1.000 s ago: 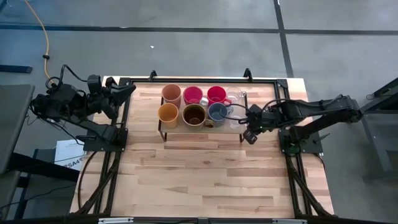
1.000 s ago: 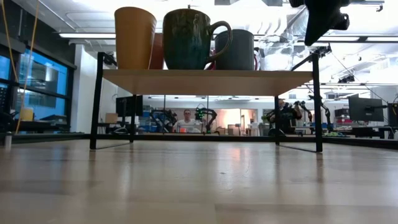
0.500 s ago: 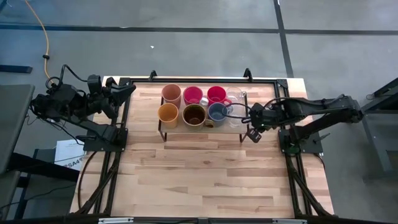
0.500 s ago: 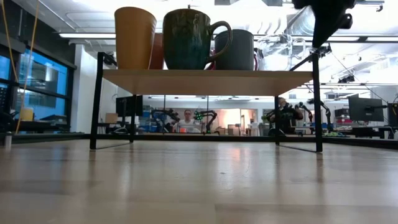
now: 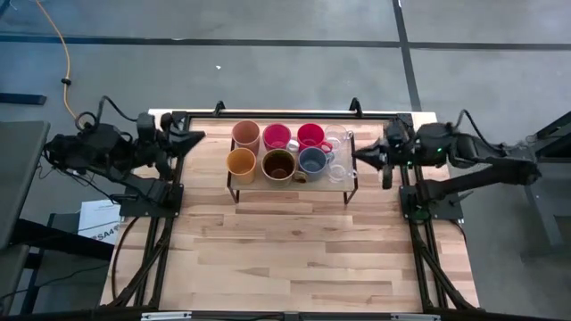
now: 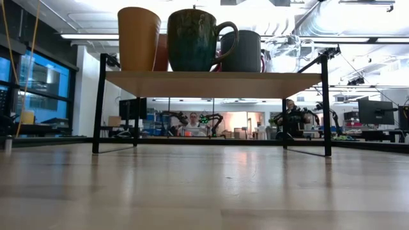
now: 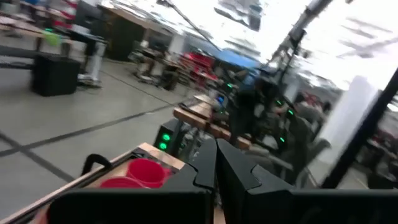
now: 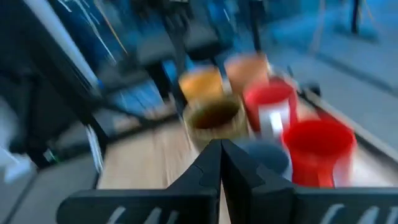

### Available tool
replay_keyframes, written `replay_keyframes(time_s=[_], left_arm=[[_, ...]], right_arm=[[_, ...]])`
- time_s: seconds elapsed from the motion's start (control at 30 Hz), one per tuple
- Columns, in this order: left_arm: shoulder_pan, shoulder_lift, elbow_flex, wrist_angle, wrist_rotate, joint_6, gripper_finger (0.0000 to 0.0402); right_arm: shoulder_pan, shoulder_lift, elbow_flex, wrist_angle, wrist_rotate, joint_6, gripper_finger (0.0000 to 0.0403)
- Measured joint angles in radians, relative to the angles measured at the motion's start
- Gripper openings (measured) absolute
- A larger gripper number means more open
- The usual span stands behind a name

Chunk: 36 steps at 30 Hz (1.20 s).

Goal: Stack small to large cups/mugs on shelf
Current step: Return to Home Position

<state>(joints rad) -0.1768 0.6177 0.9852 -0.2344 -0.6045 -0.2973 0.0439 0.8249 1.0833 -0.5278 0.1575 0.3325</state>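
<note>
The shelf (image 5: 351, 183) (image 6: 211, 84) stands on the table with all eight cups upright on its plank. In the far row are the peach tumbler (image 5: 245, 134), two red/pink cups (image 5: 277, 135) (image 5: 310, 135) and a clear glass cup (image 5: 337, 138). The near row holds the orange-yellow cup (image 5: 241, 164) (image 6: 138, 38), dark-brown mug (image 5: 279, 165) (image 6: 195, 39), grey-blue mug (image 5: 312, 161) (image 6: 243, 51) and the other clear glass cup (image 5: 338, 172). My right gripper (image 5: 357, 153) (image 8: 221, 148) is shut, level, just off the shelf's right end. My left gripper (image 5: 196, 136) (image 7: 216, 155) is shut, left of the shelf.
The table's black frame rails (image 5: 169, 192) (image 5: 412, 201) run along both sides by the arm bases. Bare wooden tabletop (image 5: 285, 250) stretches from the shelf to the near edge. Beyond the table, a person (image 6: 192, 119) sits far off in the room.
My right gripper has left the shelf's near right corner, where it pointed down. It swung up and toward the table's far right, turned level toward the shelf, and went out of the low view. My left gripper has shifted slightly toward the shelf. The cups have stayed put.
</note>
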Motion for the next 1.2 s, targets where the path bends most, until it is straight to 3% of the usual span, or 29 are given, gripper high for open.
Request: replay_keyframes(time_s=[0.2,0.37,0.7,0.93,1.07,1.2], left_arm=[[0.000,0.064,0.000,0.023,0.028,0.005,0.0000],[0.000,0.082,-0.001,0.031,0.020,0.005,0.0000],[0.000,0.056,0.000,0.051,0.028,0.031,0.0000],[0.000,0.053,-0.002,-0.017,0.141,0.031,0.0000],[0.000,-0.004,-0.108,-0.005,0.184,-0.004,0.0000],[0.000,-0.113,-0.278,0.160,0.206,-0.040,0.0000]], right_arm=[[-0.159,-0.106,-0.164,0.329,-0.206,-0.080,0.0000],[-0.263,-0.149,-0.198,0.382,-0.342,-0.041,0.0000],[-0.280,-0.172,-0.186,0.358,-0.375,-0.020,0.0000],[-0.280,-0.171,-0.186,0.351,-0.356,0.013,0.0000],[-0.280,-0.171,-0.186,0.351,-0.323,0.053,0.0000],[-0.279,-0.171,-0.186,0.331,-0.317,0.079,0.0000]])
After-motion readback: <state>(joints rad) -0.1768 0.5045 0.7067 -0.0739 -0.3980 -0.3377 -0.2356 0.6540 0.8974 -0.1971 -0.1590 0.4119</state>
